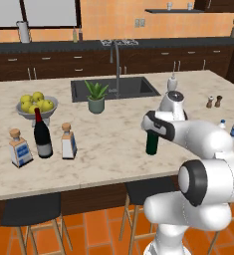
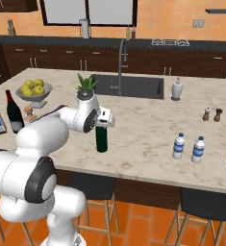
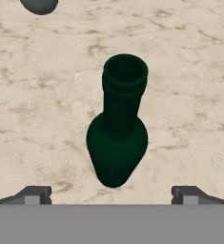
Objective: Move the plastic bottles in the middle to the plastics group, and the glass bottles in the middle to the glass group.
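One dark green slim-necked glass bottle (image 1: 152, 143) is what you have left in the middle of the pale marble counter (image 1: 108, 144), seen from the left base view standing upright just in front of the white arm's wrist, with the glass group well apart to its left — a tall near-black wine bottle with red neck foil (image 1: 42, 134) between two squat clear bottles with tan stoppers (image 1: 68, 142). From the right base view, the gripper (image 2: 103, 120) hangs just short of the green bottle's neck, the forearm reaching out level from the elbow and the hand pointing straight down; two small clear plastic water bottles with blue labels (image 2: 179, 146) stand well off to the right, near the counter's front edge. In the hand view you look down on the bottle's open mouth, ahead of the two dark fingertips (image 3: 33, 194), which are spread wide with nothing between them. Your main risk, I'd judge, is the tall narrow shape: if you descend slightly off-centre, a finger could strike the rim and tip the bottle over. A grip taken high on the smooth, thin neck could also let it swing or slip as you carry it towards the wine bottle.
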### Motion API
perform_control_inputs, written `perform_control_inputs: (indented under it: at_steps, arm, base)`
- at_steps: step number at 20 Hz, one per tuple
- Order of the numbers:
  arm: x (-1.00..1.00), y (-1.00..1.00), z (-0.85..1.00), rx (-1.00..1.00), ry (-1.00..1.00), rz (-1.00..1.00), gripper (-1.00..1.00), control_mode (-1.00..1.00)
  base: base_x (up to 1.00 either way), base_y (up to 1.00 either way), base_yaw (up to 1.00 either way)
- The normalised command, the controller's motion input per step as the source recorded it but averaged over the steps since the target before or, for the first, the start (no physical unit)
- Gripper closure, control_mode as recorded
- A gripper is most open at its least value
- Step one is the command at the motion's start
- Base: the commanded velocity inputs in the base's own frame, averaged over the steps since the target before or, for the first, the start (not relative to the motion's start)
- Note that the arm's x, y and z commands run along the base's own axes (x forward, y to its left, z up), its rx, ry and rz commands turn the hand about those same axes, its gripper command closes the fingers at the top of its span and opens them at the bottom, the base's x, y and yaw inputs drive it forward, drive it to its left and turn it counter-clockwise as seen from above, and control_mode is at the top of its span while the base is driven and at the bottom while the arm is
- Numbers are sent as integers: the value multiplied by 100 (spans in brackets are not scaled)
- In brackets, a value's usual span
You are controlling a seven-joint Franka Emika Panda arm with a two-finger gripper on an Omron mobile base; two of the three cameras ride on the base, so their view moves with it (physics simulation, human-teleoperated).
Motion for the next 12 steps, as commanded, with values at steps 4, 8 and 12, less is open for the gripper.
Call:
perform_control_inputs:
  at_steps: [4,8,12]
  arm:
    - [12,0,-14,0,-2,0,-100,-100]
    - [23,0,-9,0,-1,0,-100,-100]
    - [18,0,-9,0,0,0,-100,-100]
  base:
    - [0,0,0]
    - [0,0,0]
    - [0,0,0]
